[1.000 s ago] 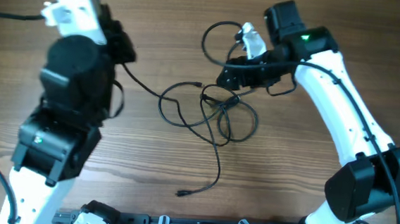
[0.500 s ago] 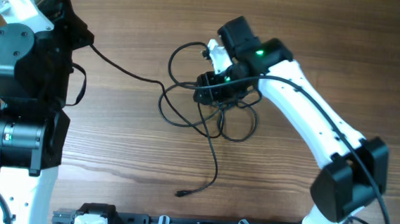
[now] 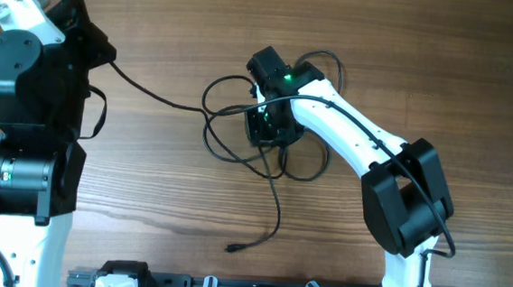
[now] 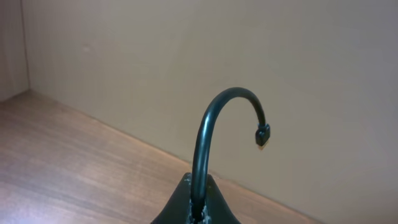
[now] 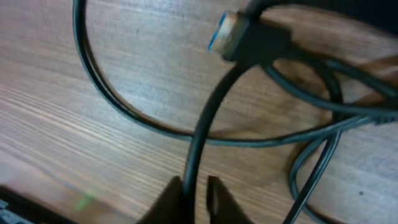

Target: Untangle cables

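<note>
Wood-grain counter (image 3: pixel 444 57) carries the cables (image 3: pixel 279 216). Nearest the arms' bases, one free end lies flat on it, its loose plug (image 3: pixel 231 248) apart from everything else. From there the cord curves away into the tangle at the middle of the counter, a knot of overlapping black loops.

The right gripper (image 5: pixel 194 196) is down in the far part of that tangle, clenched on one strand. In its wrist view the two fingers pinch the cord, which rises from them to a blue-tipped plug (image 5: pixel 225 31), and other loops lie on the wood around it. One loop arcs past this gripper toward the far side of the counter.

From the tangle's left edge a single strand leads off left across bare wood to the left gripper (image 4: pixel 196 211), at the far left. That gripper is also clenched on a cable. In its wrist view the cord's short end stands up from between the fingers, bends over in a hook and ends in a small plug (image 4: pixel 263 134) hanging in the air. A pale wall (image 4: pixel 280 56) stands behind it.
</note>
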`<state>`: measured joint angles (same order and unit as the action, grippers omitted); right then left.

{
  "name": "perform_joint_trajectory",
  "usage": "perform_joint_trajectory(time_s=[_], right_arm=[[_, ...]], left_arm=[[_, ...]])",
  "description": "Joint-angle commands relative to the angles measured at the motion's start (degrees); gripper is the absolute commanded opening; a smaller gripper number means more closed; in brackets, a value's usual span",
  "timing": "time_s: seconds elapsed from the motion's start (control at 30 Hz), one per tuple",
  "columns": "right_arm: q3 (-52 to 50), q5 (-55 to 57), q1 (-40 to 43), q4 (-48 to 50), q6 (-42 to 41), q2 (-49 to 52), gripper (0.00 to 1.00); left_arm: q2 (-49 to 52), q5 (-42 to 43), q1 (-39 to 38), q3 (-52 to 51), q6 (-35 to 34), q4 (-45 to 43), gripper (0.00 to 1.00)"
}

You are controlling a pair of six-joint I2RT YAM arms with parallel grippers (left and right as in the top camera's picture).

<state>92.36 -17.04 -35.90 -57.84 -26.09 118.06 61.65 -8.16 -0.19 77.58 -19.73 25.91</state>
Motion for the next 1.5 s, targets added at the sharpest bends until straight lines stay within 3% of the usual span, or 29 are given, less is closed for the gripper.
perform_joint_trajectory(time_s=[0.0, 0.4, 0.53, 0.87, 1.17, 1.47], right_arm=[[1.70, 1.70, 1.55, -0.90, 1.22, -0.24, 0.04], [7.82, 1.33, 13.84, -1.55, 4.68, -19.76, 0.04], [7.82, 1.57, 17.53, 0.24, 4.59, -21.97, 0.04], [7.72, 18.64, 20.70, 1.75, -7.10, -18.16, 0.04], [7.69, 9.62, 25.75, 2.36, -0.74, -6.51, 0.04], [7.72, -7.74, 22.56, 8.17, 9.27, -1.40, 0.04]], left_arm=[[-0.76, 0.68, 0.42, 1.18, -0.66, 2.14, 0.04], [4.33, 0.68, 0.42, 1.18, -0.68, 5.77, 0.04], [6.43, 0.68, 0.42, 1.18, -0.68, 6.32, 0.04], [4.28, -3.50, 0.48, 1.20, -0.44, 1.18, 0.04], [-6.58, -14.71, 0.48, 1.18, -0.39, -8.63, 0.04], [-10.40, -5.42, 0.46, 1.18, -2.29, -5.31, 0.04]])
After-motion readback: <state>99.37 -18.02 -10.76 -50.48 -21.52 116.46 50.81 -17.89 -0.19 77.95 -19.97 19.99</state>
